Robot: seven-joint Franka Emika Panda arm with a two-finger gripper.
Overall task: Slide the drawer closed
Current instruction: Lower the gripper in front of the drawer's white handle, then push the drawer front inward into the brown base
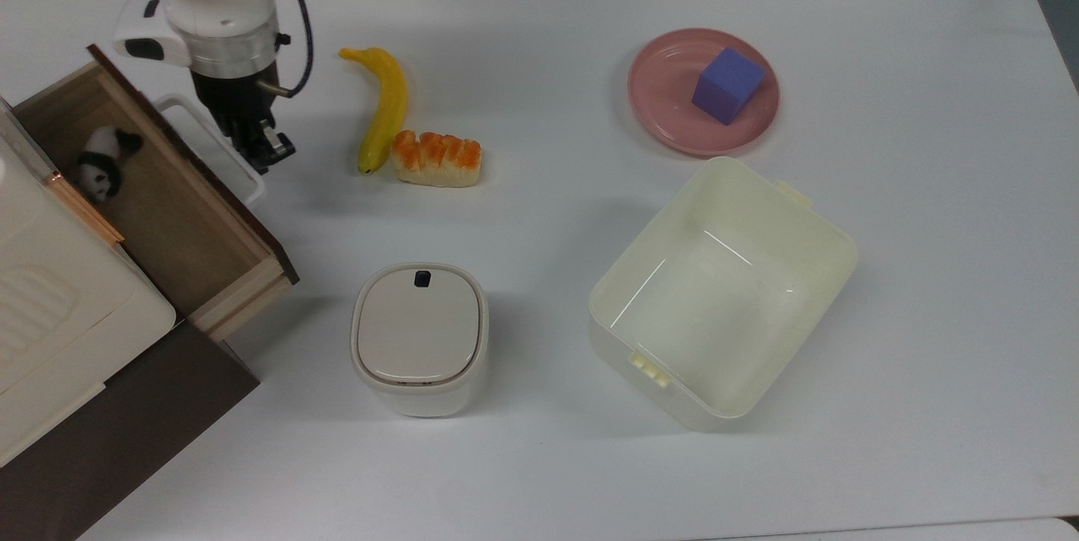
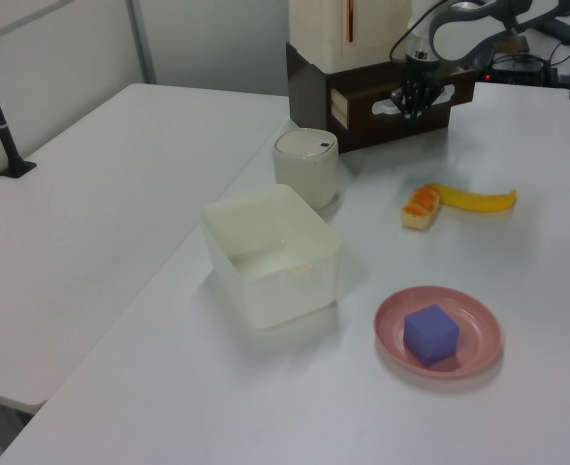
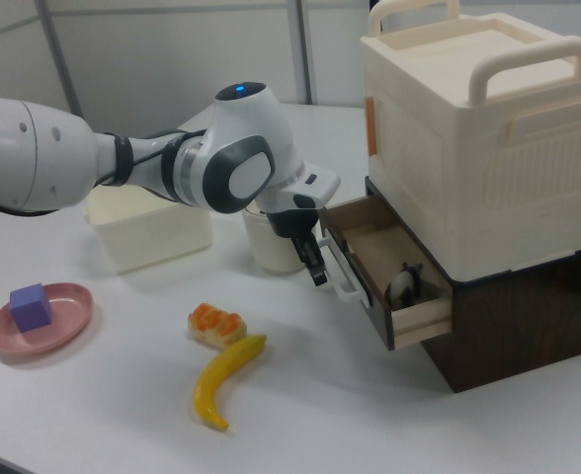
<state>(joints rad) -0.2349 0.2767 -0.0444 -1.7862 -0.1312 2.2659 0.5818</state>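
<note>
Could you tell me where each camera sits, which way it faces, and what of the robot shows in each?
Top view: overhead, looking down on the table; arm and gripper beside the drawer handle.
Left view: raised at the plate end, facing the drawer; gripper far off.
Right view: low, beside the drawer unit, facing the banana; arm and gripper close.
All three share drawer, gripper, banana.

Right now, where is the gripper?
In the top view the gripper is at upper left, at the white handle of the open drawer, with the banana to its right.
</note>
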